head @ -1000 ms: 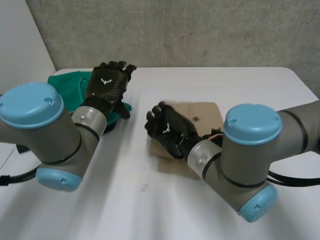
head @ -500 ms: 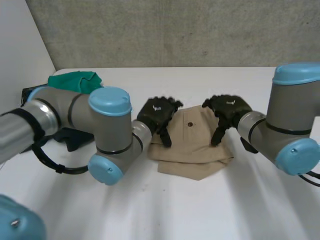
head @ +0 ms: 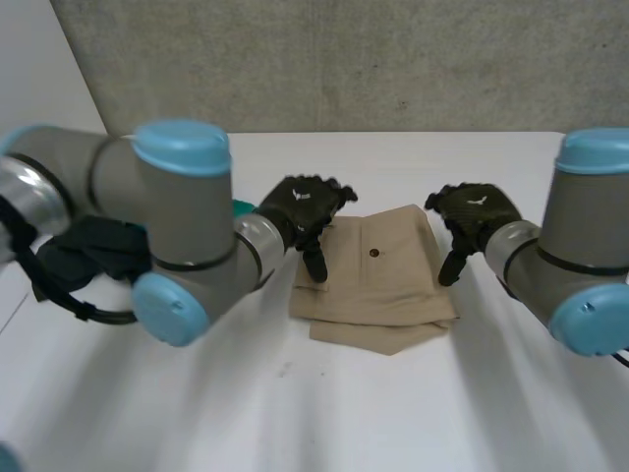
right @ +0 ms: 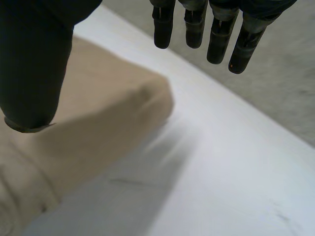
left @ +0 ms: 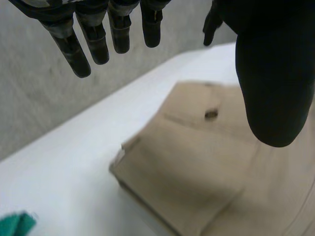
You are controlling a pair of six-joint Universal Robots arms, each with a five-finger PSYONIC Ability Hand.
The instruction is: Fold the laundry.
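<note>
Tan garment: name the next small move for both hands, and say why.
Probably lower both hands onto its side edges to pinch them: the left hand and right hand hover open, one at each side of the folded tan garment, holding nothing.

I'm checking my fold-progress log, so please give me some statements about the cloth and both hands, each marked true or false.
1. The tan garment lies folded on the table. True.
2. The left hand pinches the garment. False: its fingers are straight and hold nothing.
3. The right hand is open. True.
4. The green cloth lies on the garment. False: it lies apart from it on the table.
</note>
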